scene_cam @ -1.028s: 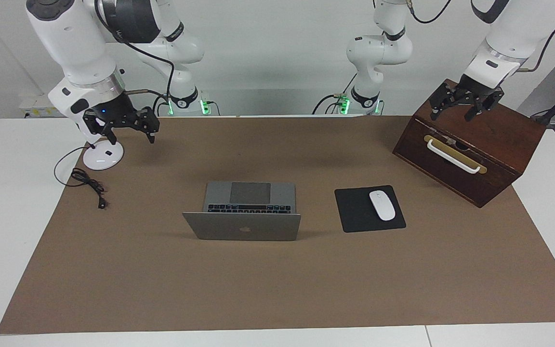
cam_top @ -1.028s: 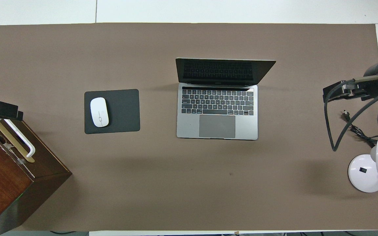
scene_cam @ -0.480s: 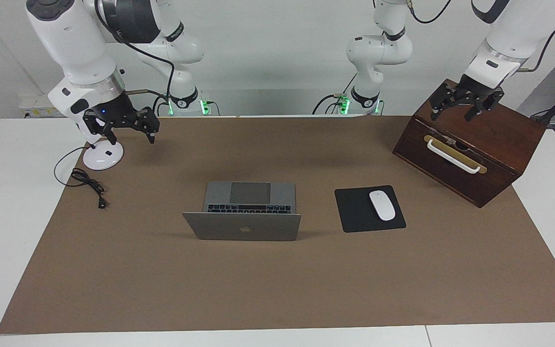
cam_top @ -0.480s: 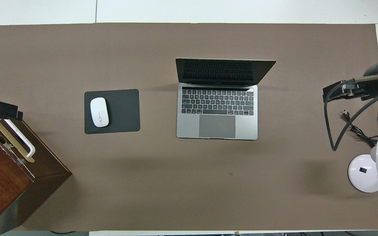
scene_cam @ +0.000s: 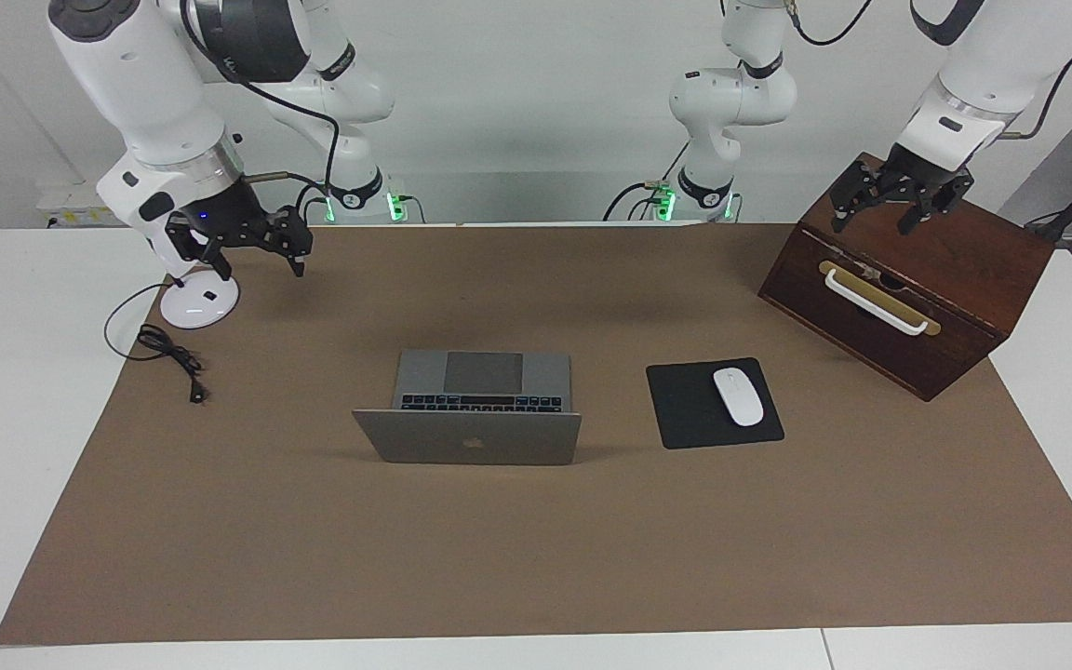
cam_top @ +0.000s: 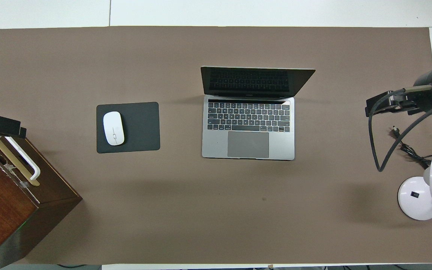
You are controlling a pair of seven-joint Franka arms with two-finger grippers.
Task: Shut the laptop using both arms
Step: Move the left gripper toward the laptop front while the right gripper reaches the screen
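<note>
Laptop [scene_cam: 471,409] sat open mid-mat, lid up, beside the mouse pad [scene_cam: 713,403] with its mouse [scene_cam: 738,395]. My right gripper [scene_cam: 243,244] hung over the mat near the white lamp base [scene_cam: 199,301], jaws wide, empty. My left gripper [scene_cam: 899,200] hovered over the wooden box [scene_cam: 908,279], jaws wide, holding nothing.

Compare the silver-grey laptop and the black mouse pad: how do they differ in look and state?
The slim silver-grey metal laptop is larger than the flat black square mouse pad. The laptop stands open with its lid raised; the mouse pad lies flat. The laptop shows black keys and a trackpad; the mouse pad bears a white mouse. Both rest on the brown table mat, side by side.
</note>
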